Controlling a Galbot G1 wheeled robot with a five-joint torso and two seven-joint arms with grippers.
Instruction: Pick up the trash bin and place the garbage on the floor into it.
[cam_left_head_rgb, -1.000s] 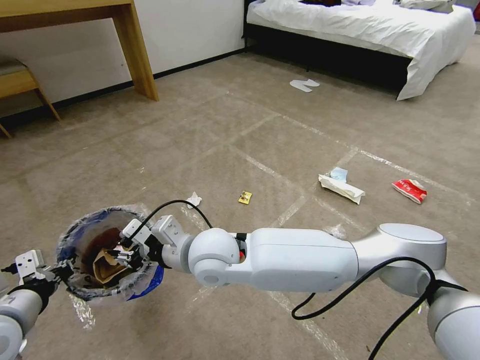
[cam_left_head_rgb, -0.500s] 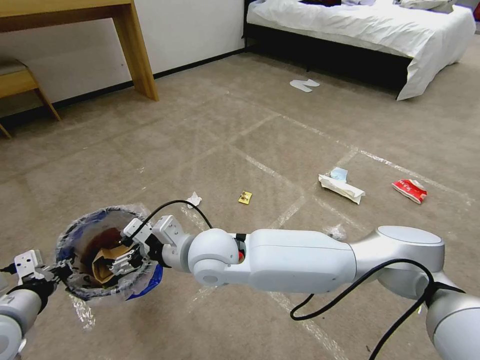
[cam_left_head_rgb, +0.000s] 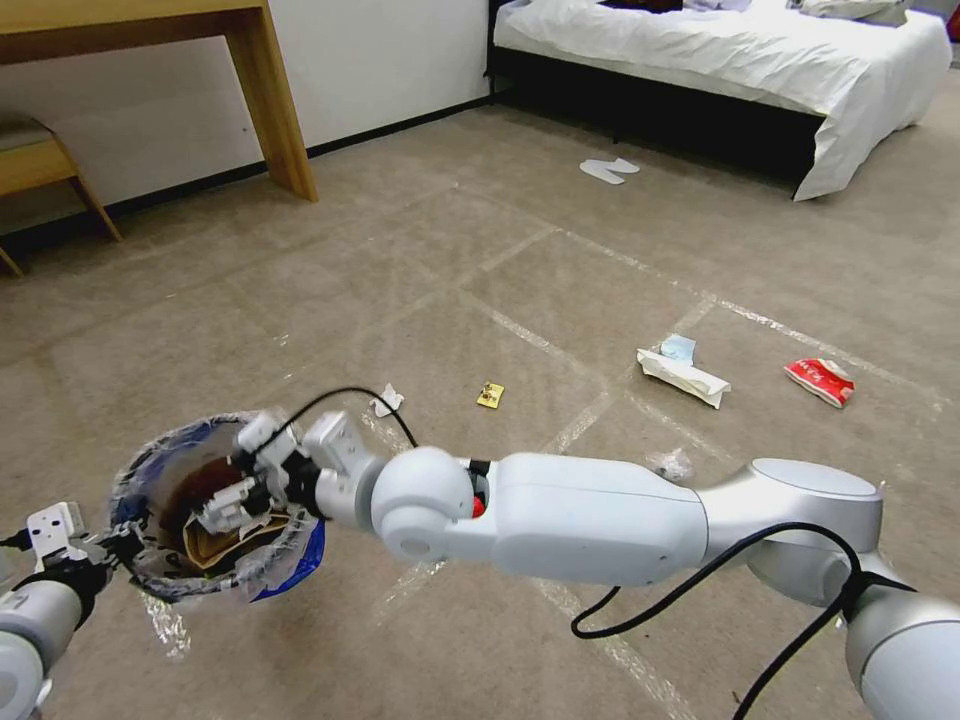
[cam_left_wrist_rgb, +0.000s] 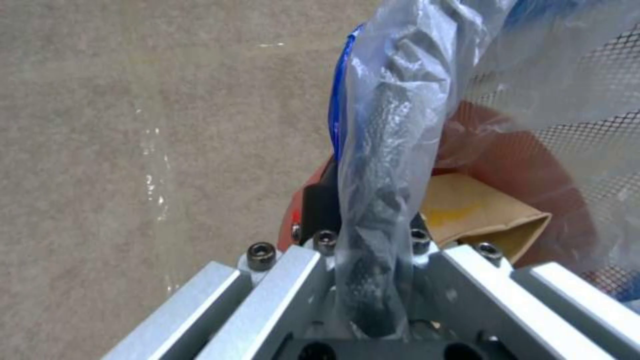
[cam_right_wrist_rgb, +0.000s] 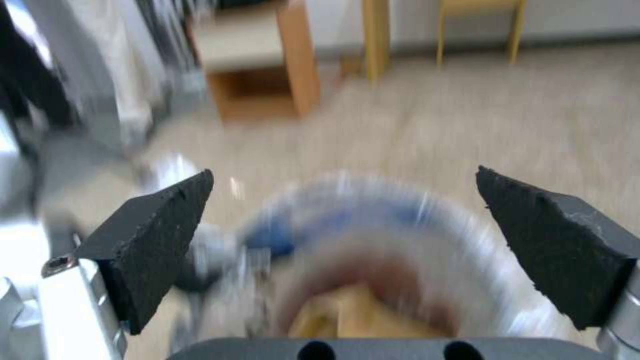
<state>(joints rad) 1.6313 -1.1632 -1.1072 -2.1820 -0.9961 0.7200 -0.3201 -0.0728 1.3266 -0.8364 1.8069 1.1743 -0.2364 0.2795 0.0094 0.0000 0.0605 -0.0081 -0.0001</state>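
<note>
Lower left of the head view: left hand (cam_left_head_rgb: 118, 545) is pinching the rim of the trash bin (cam_left_head_rgb: 150, 575), holding it off the floor; the left wrist view is showing the jaws clamped on the bagged rim. Right hand (cam_left_head_rgb: 222, 503) is hovering over the bin mouth, pads (cam_right_wrist_rgb: 157, 240) spread wide and carrying nothing, with the brown paper bag (cam_left_head_rgb: 235, 540) lying inside the bin. Step looks like a drop-off just finished. Garbage is waiting on the floor: tissue (cam_left_head_rgb: 387, 401) and yellow wrapper (cam_left_head_rgb: 490, 395) mid-frame, white packet (cam_left_head_rgb: 685, 376) with blue mask (cam_left_head_rgb: 678, 348) and red-white packet (cam_left_head_rgb: 820, 381) at right. Next move likely needs the right arm clearing the rim, then reaching for the nearest piece.
</note>
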